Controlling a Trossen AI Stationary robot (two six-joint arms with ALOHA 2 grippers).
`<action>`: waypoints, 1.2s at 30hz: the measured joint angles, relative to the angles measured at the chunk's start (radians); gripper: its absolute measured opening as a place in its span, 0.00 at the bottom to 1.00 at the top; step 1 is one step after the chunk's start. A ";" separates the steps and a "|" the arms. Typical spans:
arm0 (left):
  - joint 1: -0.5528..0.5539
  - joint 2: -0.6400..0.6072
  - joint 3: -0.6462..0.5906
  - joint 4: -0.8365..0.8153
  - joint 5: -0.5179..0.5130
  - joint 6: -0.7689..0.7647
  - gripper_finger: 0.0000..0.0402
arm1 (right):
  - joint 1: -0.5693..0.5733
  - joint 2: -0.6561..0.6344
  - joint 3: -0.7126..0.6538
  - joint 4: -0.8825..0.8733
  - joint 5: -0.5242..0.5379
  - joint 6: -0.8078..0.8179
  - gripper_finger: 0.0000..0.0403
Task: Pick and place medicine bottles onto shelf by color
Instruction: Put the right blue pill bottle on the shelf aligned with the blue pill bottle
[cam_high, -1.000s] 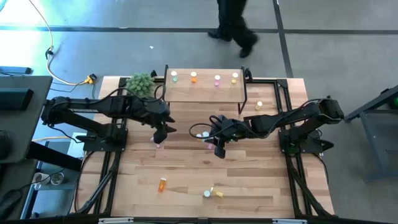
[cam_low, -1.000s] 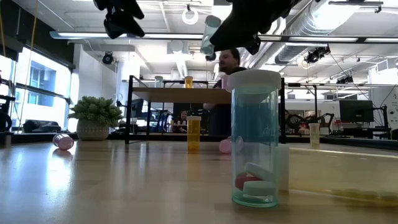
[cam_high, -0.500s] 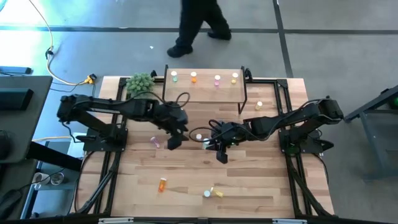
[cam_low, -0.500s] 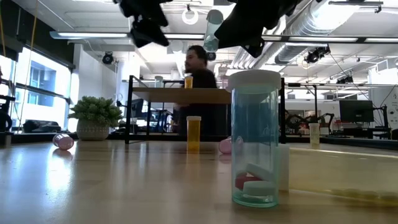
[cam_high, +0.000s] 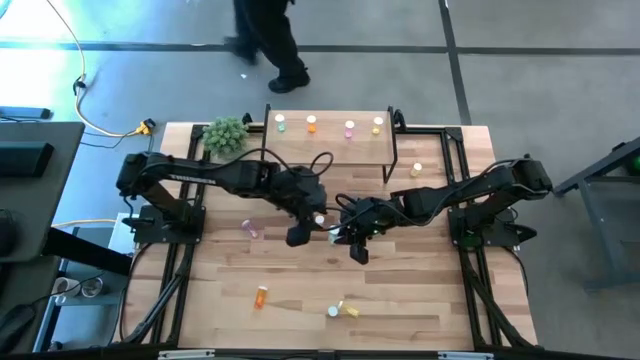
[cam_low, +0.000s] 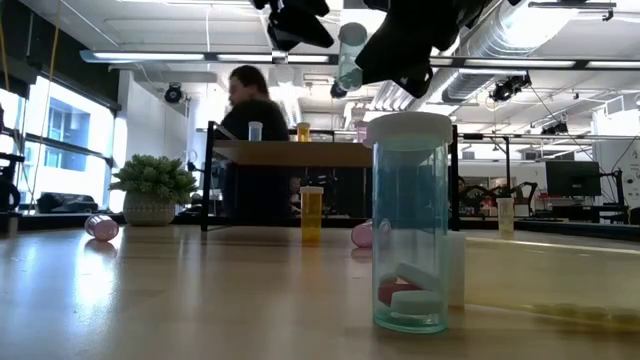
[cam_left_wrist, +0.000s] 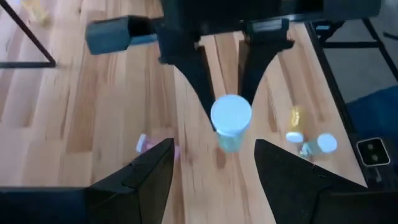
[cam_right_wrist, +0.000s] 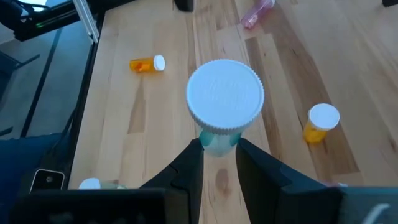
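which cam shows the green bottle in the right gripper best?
Right wrist view: the green bottle fills the centre, white cap up, clamped between the right gripper fingers. Left wrist shows it smaller; low view from below; high view barely.

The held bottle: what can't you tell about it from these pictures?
Right wrist view: the held bottle's white cap covers its contents.
Low view: the top edge cuts off both arms above it.
High view: too small, crowded between the left end effector and right end effector.
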 joint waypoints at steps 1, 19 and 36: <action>-0.003 0.006 0.009 0.006 0.000 0.000 0.53 | -0.001 0.000 0.000 -0.001 0.000 0.000 0.20; -0.010 0.102 0.045 0.032 0.046 -0.015 0.53 | -0.001 0.000 -0.001 -0.023 0.000 -0.003 0.20; -0.012 0.102 0.045 0.026 0.064 -0.049 0.53 | -0.002 -0.001 -0.001 0.002 0.013 -0.003 0.20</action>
